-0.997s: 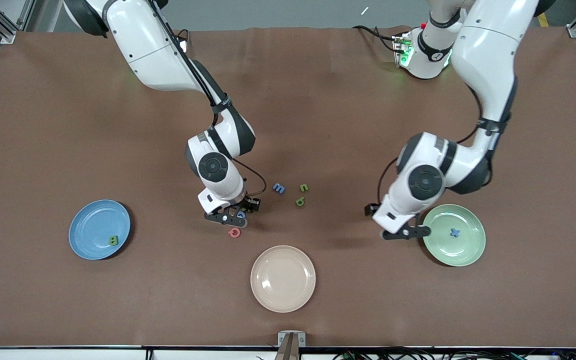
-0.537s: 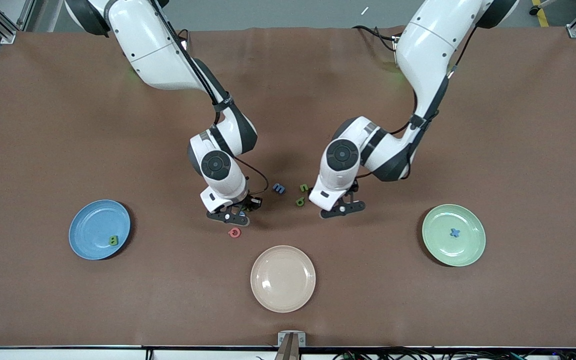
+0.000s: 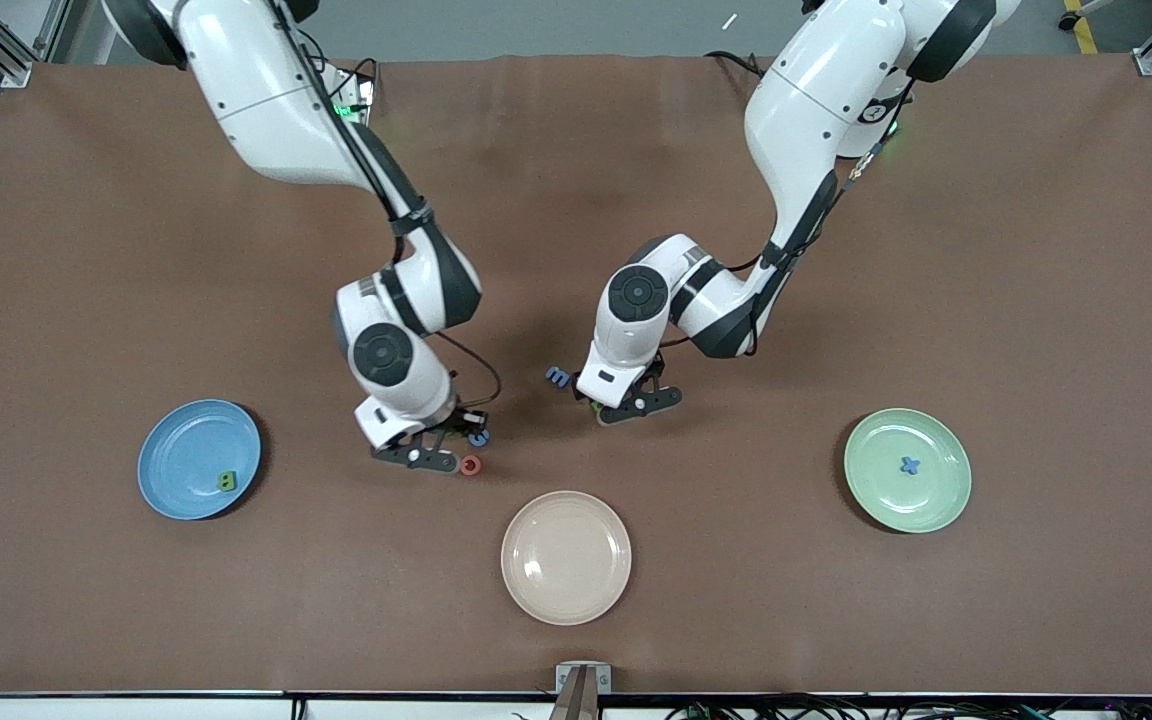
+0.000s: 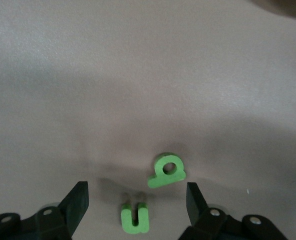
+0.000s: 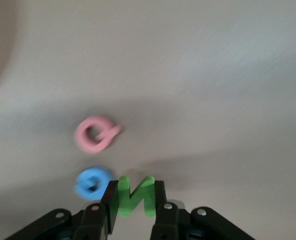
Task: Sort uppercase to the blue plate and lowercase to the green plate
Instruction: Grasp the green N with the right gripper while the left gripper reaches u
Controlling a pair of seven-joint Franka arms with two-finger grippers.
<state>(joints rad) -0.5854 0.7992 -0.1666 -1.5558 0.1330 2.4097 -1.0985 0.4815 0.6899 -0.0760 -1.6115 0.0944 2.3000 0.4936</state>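
Right claw [image 5: 133, 197] pinches green N [image 5: 135, 196]; left claw [image 4: 136, 197] spread around green n [image 4: 135, 218].

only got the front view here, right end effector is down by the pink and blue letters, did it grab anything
Observer: Yes. The right wrist view shows the right end effector shut on the green N.
Operator: so the other two there are loose
Observer: Yes. The pink Q and the blue G both lie on the table, outside the grip.
Operator: and the left one
Observer: The left end effector is open. The small green n lies between its fingers, and the green q-shaped letter lies just past them.
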